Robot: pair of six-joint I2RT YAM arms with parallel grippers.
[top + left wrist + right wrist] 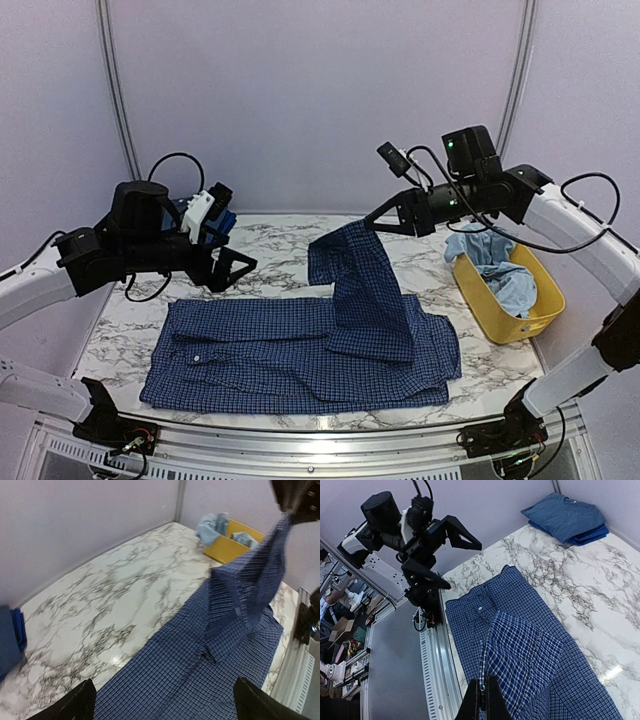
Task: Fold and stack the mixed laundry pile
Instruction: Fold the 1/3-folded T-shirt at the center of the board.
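The right pincer was shut on what looked like a sleeve of the shirt, lifting it over the desk's middle. The rest lay flat along the near edge. The left pincer hung open and empty over the back-left part.

The sleeve fold seemed in hand. Next, it needed carrying across the body and laying flat. 1 folded stack sat at the back-left corner.

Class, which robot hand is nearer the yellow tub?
Right. The right hand, holding the checked shirt, hangs beside the yellow tub; the left hand is across the table.
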